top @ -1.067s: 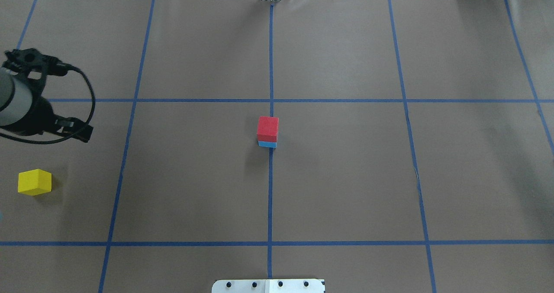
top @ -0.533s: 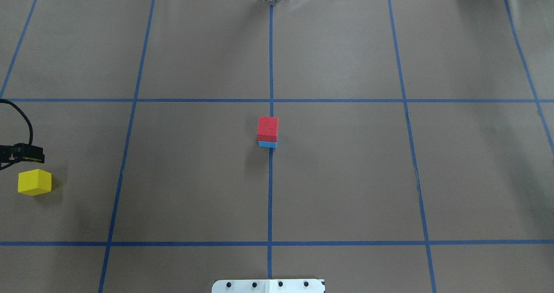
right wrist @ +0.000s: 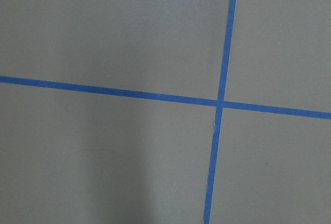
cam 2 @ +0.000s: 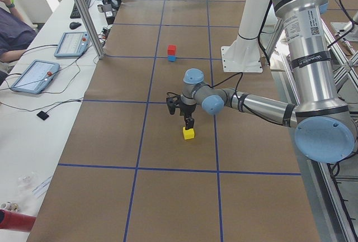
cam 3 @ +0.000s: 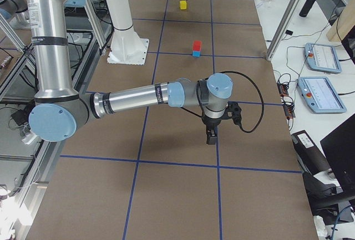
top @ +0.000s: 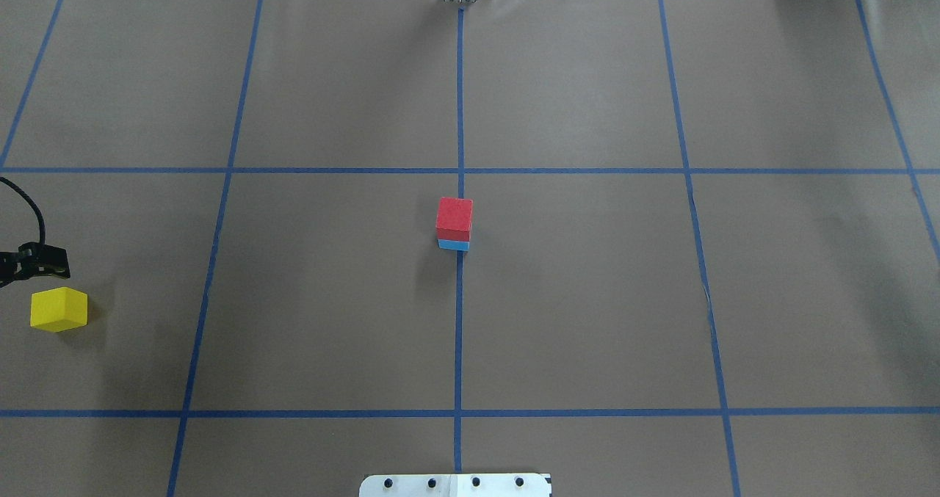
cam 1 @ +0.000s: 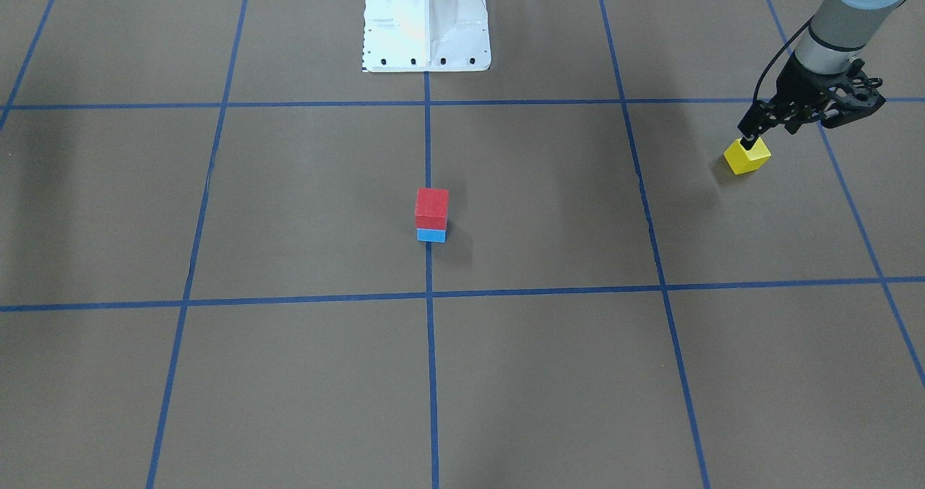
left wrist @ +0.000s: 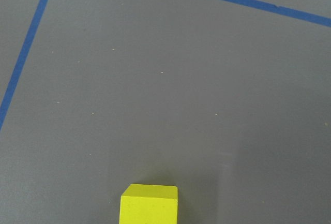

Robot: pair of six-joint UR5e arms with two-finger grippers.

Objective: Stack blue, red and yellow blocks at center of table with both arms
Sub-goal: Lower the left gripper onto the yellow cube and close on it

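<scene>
— Progress, item one: what stands at the centre of the counter (cam 1: 289, 185)?
— Two tiers are in place. The blue block (cam 1: 431, 235) rests on the centre tape line and the red block (cam 1: 432, 208) sits squarely on top of it, edges near enough flush. No arm is near either one.

— And the third piece?
— Not yet delivered. The yellow block (cam 1: 748, 157) lies flat on the counter far out on the robot's left side, well apart from the stack.

— What is attending to it?
— The left fingers (cam 1: 751, 142) hang just over its top face, pointing down. They are parted wide. They appear to grip nothing, since the block sits on the counter with its sides uncovered.

— The other arm?
— The right fingers (cam 3: 211, 136) are well above bare counter on the opposite side, seen only from the end of the table. Whether they are parted or closed, I cannot tell. Nothing is visible in them.

— Your assessment?
— Roughly two thirds complete, in my judgement. Outstanding: grasp yellow, carry it to centre, and set it on red without shifting the lower tiers.
</scene>
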